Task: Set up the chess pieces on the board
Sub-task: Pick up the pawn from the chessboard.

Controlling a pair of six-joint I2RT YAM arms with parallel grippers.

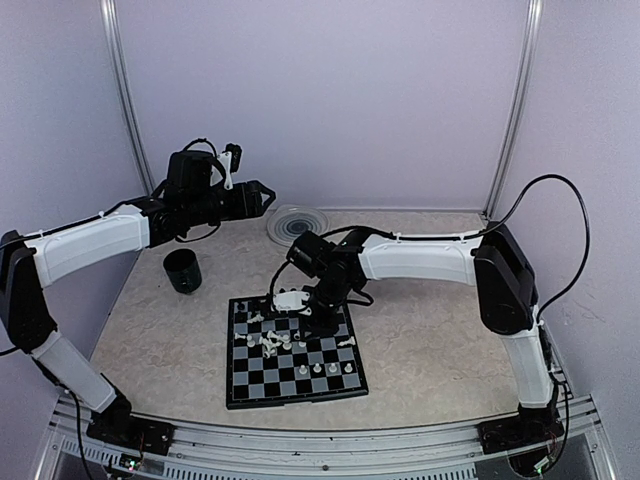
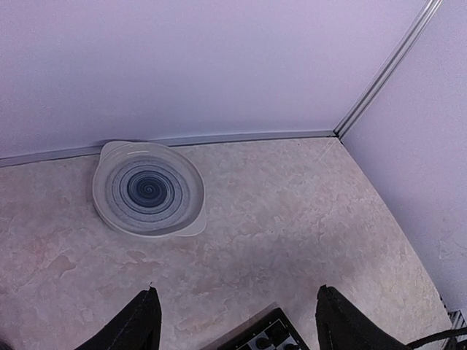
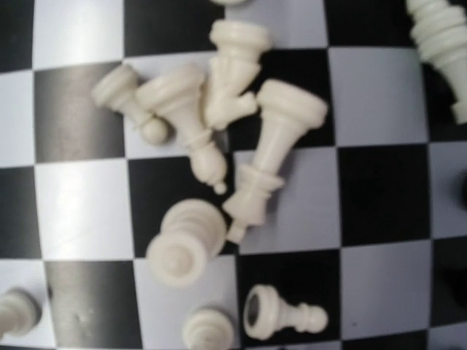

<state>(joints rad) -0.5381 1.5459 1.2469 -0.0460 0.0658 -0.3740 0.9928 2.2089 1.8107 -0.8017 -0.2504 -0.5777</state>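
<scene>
Beige marbled surface (image 1: 430, 340), pale lilac walls (image 1: 330, 100). Black-and-white chequered board (image 1: 290, 390) carries cream plastic chess pieces (image 3: 273, 146), several toppled beneath right jaws. State: left jaws released; right jaws indeterminable.

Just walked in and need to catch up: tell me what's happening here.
One of two robot arms is working on a chess set. The right gripper hangs low over the far side of the board, above a heap of cream chess pieces lying toppled; whether it grips one cannot be seen. A few pieces seem to stand near the board's front edge. The left gripper is open and empty, held above the table near the clear plate.
</scene>
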